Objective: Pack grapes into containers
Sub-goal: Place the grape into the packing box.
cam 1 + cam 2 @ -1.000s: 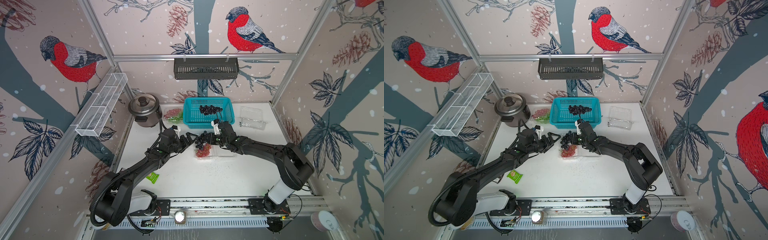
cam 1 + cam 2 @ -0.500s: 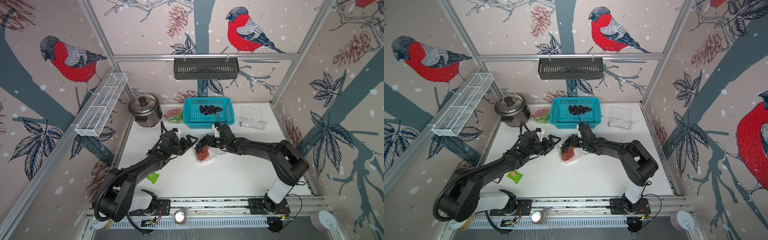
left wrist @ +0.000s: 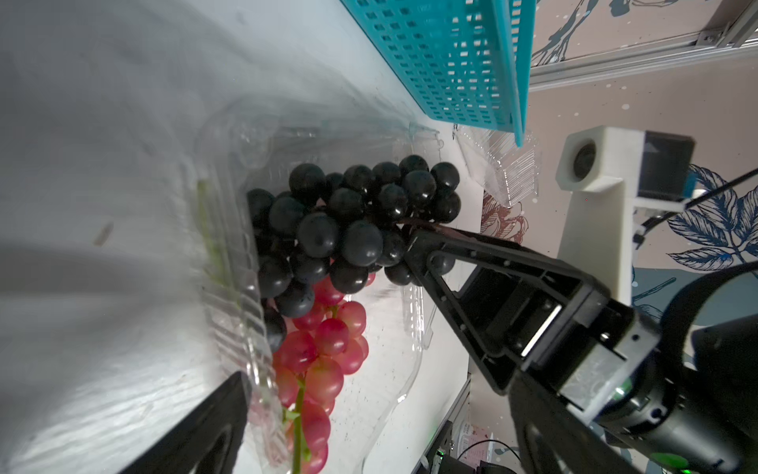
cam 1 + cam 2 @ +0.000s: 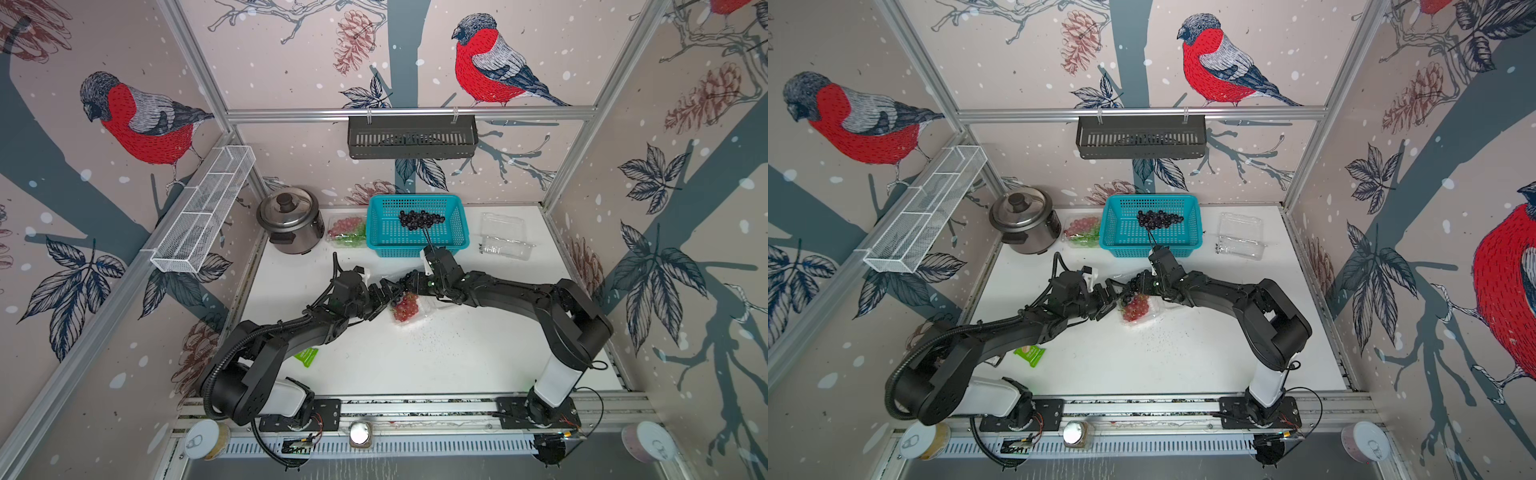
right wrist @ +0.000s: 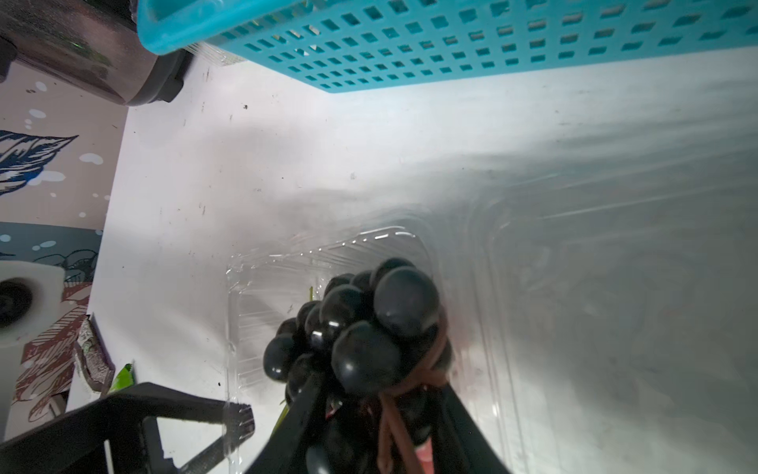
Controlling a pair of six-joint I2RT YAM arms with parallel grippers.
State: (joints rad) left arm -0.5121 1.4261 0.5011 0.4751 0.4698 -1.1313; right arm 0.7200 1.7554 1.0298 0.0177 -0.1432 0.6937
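Observation:
An open clear container (image 4: 419,316) sits mid-table with red grapes (image 4: 405,308) in it. A dark bunch of grapes (image 3: 348,221) lies on top of the red grapes (image 3: 324,353). My right gripper (image 4: 409,286) is at the stem end of that dark bunch (image 5: 369,328), jaws parted round it, open. My left gripper (image 4: 384,297) stands wide open at the container's left wall (image 3: 246,328). More dark grapes (image 4: 419,219) lie in the teal basket (image 4: 415,247). A shut container (image 4: 347,232) of red and green grapes is at the back. An empty open container (image 4: 503,237) is at the back right.
A steel rice cooker (image 4: 291,224) stands at the back left. A green packet (image 4: 306,356) lies near the left arm. A white wire shelf (image 4: 203,208) hangs on the left wall and a black rack (image 4: 411,137) on the back rail.
My right gripper has brought the dark bunch down onto the red grapes, and its jaws have spread. The left gripper stays open beside the container.

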